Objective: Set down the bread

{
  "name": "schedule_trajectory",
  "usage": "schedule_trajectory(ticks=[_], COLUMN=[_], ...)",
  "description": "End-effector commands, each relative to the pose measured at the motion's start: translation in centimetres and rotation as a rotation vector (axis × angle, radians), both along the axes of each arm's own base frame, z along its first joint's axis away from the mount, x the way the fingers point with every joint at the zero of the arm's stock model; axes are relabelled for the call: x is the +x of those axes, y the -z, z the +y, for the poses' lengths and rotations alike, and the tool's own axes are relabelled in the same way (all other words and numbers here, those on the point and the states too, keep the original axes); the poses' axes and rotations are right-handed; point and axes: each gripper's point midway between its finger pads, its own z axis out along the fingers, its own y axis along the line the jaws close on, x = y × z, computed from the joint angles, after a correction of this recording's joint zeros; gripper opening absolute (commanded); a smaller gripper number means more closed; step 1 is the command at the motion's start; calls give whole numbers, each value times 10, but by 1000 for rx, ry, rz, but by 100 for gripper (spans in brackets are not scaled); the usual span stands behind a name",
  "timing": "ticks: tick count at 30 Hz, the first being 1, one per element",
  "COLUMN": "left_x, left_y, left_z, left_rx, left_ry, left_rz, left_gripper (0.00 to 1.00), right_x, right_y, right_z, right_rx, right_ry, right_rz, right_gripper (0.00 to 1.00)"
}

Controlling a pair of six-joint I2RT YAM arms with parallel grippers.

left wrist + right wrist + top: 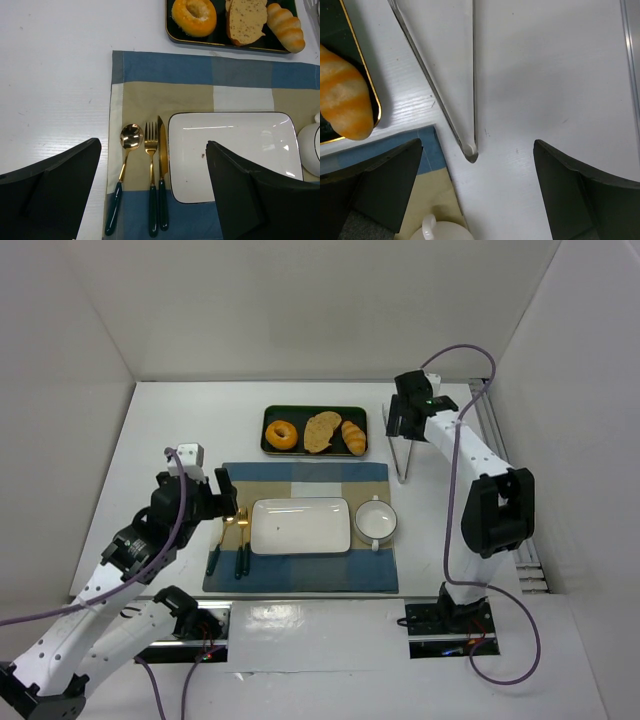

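The bread, a round orange-glazed doughnut with a hole, lies at the left end of a dark tray; it also shows in the left wrist view. A white rectangular plate sits on the checked placemat. My left gripper is open and empty above the cutlery, left of the plate, with its jaws wide apart. My right gripper is open and empty above metal tongs, right of the tray.
A flat brown slice and a ridged roll share the tray. A gold spoon, fork and knife lie left of the plate. A white two-handled cup stands to its right. White walls enclose the table.
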Motion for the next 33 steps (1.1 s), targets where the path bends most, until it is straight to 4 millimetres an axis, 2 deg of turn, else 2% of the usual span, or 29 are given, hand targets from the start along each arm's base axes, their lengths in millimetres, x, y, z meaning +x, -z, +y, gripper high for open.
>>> schedule_trajectory(ticks=[1,10,11,15,17,22,27,33], left_x=[2,0,-1,-1,-2,-2,-2,-2], left_y=[-4,2,0,3,1,5,5,5], left_z=[4,6,6,8,8,8,8,8], left_rx=[1,-20,-25,-25,-38,-34,-42,-42], left_ry=[-21,-40,-40,-52,-56,-56,-60,-60], left_rz=[-18,-19,-27,-21,-28,-20,-20,-20], left_gripper=[100,100,100,100,100,100,100,100], right_x=[25,39,42,50,58,64,65,65], right_y=[-6,35,42,58,60,73,88,101], right_z=[4,-19,-15,-20,-17,-7,2,4], right_rx=[67,127,143,178,187,224,266,272], right_ry=[-35,1,-11,-17,-35,-72,-99,-101], right_rz=[-47,25,38,67,68,94,129,155], right_gripper=[99,98,98,98,98,98,96,96])
